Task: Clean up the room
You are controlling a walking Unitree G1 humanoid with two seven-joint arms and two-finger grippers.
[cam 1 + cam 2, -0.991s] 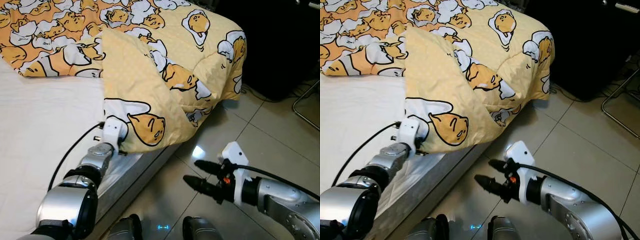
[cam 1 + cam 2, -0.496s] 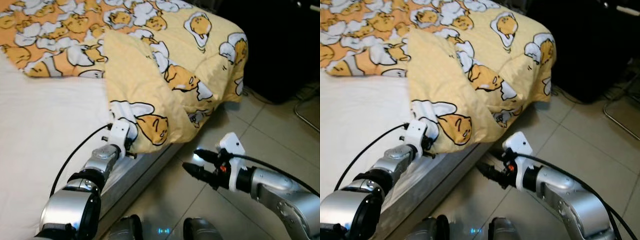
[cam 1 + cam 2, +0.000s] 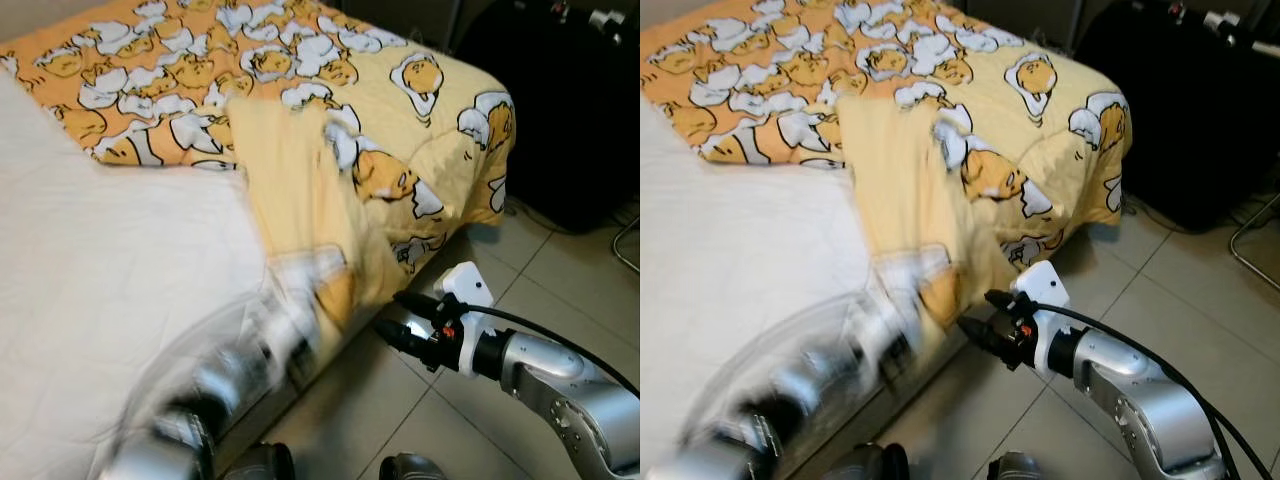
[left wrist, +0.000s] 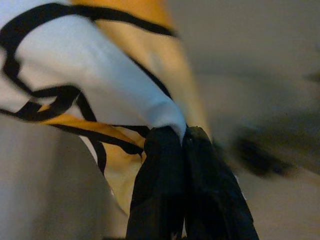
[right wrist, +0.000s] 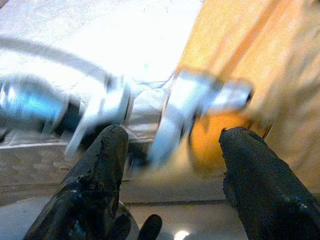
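Left eye view: the bed lies on the left with its white sheet bare, and the yellow egg-print quilt is bunched over the far corner, one flap hanging down the bed's side toward the tiled floor. The left hand is clenched on the flap's edge; its arm is a blur, so its exact spot is hard to place. The right hand hovers released, fingers apart, just beside the hanging flap above the floor.
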